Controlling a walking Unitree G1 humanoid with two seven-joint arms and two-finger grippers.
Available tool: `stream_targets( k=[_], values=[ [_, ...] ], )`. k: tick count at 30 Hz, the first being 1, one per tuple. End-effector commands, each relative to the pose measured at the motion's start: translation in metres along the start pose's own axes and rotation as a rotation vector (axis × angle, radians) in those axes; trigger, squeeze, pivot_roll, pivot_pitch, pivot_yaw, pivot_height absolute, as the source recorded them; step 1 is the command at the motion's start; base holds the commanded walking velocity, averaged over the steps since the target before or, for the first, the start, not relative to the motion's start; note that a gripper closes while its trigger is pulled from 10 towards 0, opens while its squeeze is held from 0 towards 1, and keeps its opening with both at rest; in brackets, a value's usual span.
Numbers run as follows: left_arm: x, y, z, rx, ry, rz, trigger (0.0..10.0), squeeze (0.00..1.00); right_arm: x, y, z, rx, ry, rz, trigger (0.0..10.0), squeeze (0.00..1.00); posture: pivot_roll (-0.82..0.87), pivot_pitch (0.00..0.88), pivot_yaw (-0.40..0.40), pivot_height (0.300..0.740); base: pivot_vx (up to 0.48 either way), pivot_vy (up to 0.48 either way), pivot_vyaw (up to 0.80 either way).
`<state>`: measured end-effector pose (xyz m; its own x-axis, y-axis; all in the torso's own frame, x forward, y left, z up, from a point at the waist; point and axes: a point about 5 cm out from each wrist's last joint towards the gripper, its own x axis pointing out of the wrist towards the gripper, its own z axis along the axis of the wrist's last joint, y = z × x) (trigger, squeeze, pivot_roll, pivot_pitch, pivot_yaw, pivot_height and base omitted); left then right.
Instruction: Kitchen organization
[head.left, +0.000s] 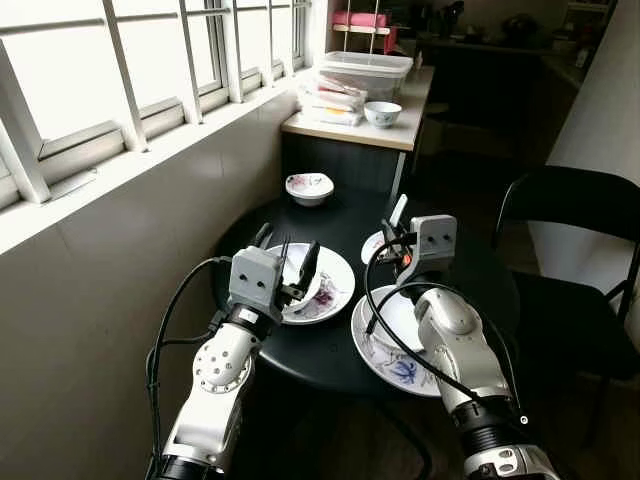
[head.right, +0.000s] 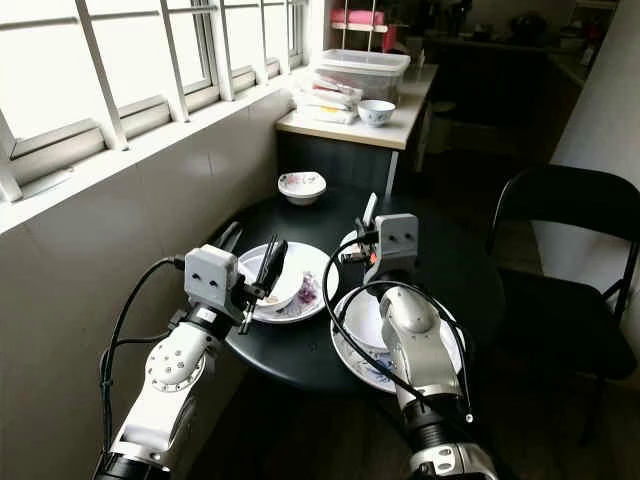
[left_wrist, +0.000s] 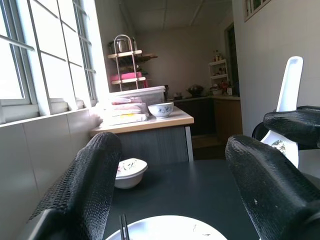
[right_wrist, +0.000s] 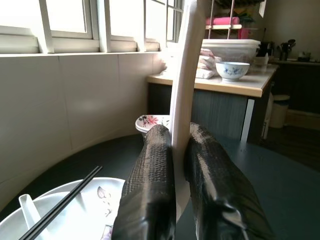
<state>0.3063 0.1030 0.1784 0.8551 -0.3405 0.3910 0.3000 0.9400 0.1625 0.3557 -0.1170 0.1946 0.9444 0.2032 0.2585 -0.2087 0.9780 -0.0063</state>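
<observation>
Clearing is underway: right gripper (right_wrist: 175, 165) clamps a white ceramic spoon (right_wrist: 184, 85) upright; left gripper (left_wrist: 165, 190), open, hovers over the floral plate (head.left: 335, 290); next, stow the spoon.

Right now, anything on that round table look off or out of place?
Nothing spilled or broken. Black chopsticks rest slanted across the bowl on the plate under the open left gripper; the right gripper pinches a white spoon upright.

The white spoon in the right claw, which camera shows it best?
The right wrist view: the spoon stands large between the right claw fingers, pinched at its handle. The left wrist view shows its handle from the side. The eye views show a small white tip above the claw.
</observation>
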Motion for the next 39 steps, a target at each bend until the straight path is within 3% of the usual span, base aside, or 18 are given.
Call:
stream_targets(
  k=[1,12,16,19,24,31,33,35,36,38,39],
  values=[
    [-0.001,-0.002,-0.001,-0.017,0.006,-0.006,10.0,0.0,-0.003,0.003,0.005,-0.005,-0.014,-0.003,0.0,0.0,0.03,0.0,-0.051,0.74,0.0,0.0,0.0],
    [-0.002,-0.004,0.0,-0.036,-0.006,-0.015,10.0,0.0,-0.013,0.015,0.004,-0.022,-0.011,0.023,0.0,0.0,0.04,0.0,-0.055,0.74,0.0,0.0,0.0],
    [-0.006,-0.004,-0.005,-0.069,0.016,-0.026,10.0,0.0,-0.016,0.017,0.011,-0.171,-0.062,0.037,0.0,0.0,0.05,0.0,-0.059,0.74,0.0,0.0,0.0],
    [-0.011,-0.003,-0.011,-0.067,0.047,-0.036,10.0,0.0,-0.02,0.02,0.01,-0.219,-0.069,0.054,0.0,0.0,0.05,0.0,-0.062,0.74,0.0,0.0,0.0],
    [-0.015,-0.006,-0.014,-0.06,0.063,-0.055,10.0,0.0,-0.023,0.017,0.004,-0.154,-0.049,-0.014,0.0,0.0,0.06,0.0,-0.064,0.74,0.0,0.0,0.0],
    [-0.014,-0.007,-0.013,-0.067,0.059,-0.066,10.0,0.0,-0.021,0.014,0.009,-0.184,-0.072,-0.039,0.0,0.0,0.05,0.0,-0.057,0.74,0.0,0.0,0.0],
    [-0.013,-0.007,-0.013,-0.073,0.058,-0.074,10.0,0.0,-0.022,0.007,0.012,-0.238,-0.086,-0.108,0.0,0.0,0.05,0.0,-0.056,0.74,0.0,0.0,0.0],
    [-0.013,-0.006,-0.014,-0.08,0.061,-0.075,10.0,0.0,-0.023,-0.011,0.014,-0.268,-0.084,-0.235,0.0,0.0,0.05,0.0,-0.054,0.74,0.0,0.0,0.0],
    [-0.014,-0.006,-0.015,-0.078,0.065,-0.076,10.0,0.0,-0.029,-0.037,0.013,-0.299,-0.055,-0.41,0.0,0.0,0.04,0.0,-0.053,0.74,0.0,0.0,0.0],
    [-0.015,-0.007,-0.016,-0.075,0.069,-0.077,10.0,0.0,-0.036,-0.061,0.012,-0.335,-0.026,-0.576,0.0,0.0,0.04,0.0,-0.053,0.74,0.0,0.0,0.0],
    [-0.016,-0.008,-0.016,-0.071,0.071,-0.081,10.0,0.0,-0.048,-0.087,0.017,-0.394,-0.025,-0.752,0.0,0.0,0.04,0.0,-0.053,0.74,0.0,0.0,0.0]
  ],
)
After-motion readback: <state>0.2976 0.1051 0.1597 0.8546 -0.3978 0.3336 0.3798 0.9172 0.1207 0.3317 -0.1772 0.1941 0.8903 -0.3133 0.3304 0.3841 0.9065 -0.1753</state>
